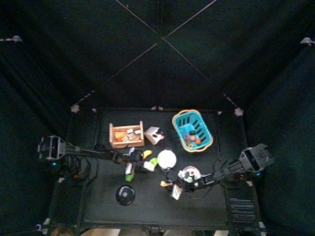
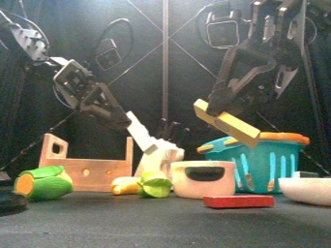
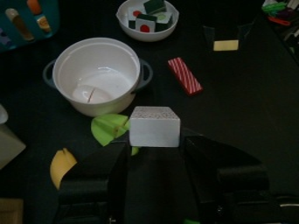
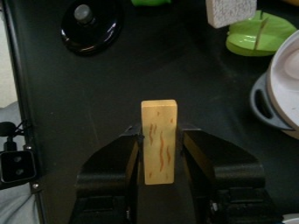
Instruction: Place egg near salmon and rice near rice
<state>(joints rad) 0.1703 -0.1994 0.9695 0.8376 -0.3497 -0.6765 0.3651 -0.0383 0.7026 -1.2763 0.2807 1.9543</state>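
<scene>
Both your tools are loaded, above the surface [image 1: 105, 207].
Your right tool [image 4: 158, 156] clamps the yellow egg [image 4: 158, 140]; your left tool [image 3: 156, 156] grips a white rice block [image 3: 155, 127]. The salmon cannot be made out.

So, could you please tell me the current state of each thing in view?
Egg: held off the table in the right gripper.
Rice block: clamped in the left gripper.
White pot: upright, no lid on.
Black lid: lying on the table.
Red piece: lying flat.
Blue basket: upright.
White bowl: upright, holding pieces.
</scene>
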